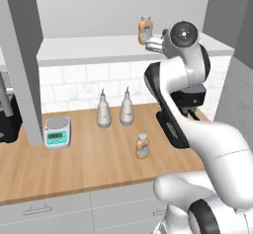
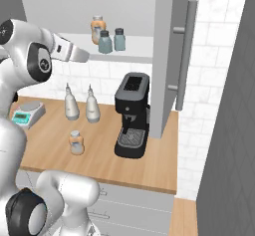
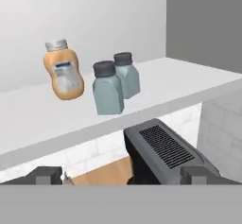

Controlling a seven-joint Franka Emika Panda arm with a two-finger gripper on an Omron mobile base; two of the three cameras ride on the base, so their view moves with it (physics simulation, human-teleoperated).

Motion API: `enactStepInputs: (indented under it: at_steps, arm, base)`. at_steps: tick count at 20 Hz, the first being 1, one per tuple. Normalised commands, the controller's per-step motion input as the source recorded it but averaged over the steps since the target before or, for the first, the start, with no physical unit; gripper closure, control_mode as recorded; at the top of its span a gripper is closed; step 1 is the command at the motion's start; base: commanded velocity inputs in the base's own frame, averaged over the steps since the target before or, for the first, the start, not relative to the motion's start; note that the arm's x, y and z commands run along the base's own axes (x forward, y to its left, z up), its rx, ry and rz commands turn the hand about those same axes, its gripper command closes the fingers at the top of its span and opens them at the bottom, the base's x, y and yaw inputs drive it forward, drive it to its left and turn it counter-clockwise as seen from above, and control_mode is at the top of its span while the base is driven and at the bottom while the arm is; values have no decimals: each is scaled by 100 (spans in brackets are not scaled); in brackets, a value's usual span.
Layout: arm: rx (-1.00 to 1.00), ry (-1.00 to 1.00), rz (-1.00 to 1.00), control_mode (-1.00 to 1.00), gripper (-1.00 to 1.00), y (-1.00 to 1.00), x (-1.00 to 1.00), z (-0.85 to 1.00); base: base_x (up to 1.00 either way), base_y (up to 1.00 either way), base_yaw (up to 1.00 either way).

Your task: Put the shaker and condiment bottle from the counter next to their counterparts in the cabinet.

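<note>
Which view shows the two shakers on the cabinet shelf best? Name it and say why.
The hand view: both shakers stand large and unblocked on the shelf, side by side, right of the orange condiment bottle. The right base view shows them small and distant. In the left base view the arm covers that spot.

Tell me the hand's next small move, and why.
Probably back away from the cabinet shelf and drop toward the condiment bottle on the counter. Two shakers stand together beside the shelf's orange bottle, and the hand is empty.
</note>
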Motion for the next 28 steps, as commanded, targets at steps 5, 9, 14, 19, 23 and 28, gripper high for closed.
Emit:
enactStepInputs:
  at_steps: [5,9,14,19,23,28]
  arm:
    - [-7,-4,12,-100,-100,30,-93,-64]
    - [-5,0,12,-100,-100,32,-62,-57]
    - [-6,3,5,-100,-100,54,-35,-61]
    - [-3,0,0,-100,-100,48,-28,-48]
    - [0,0,-7,-100,-100,8,-26,-21]
    - [0,-3,-1,-100,-100,0,-22,-67]
  base:
    - [0,0,0]
    - [0,0,0]
    - [0,0,0]
    - [0,0,0]
    - [0,0,0]
    - [0,0,0]
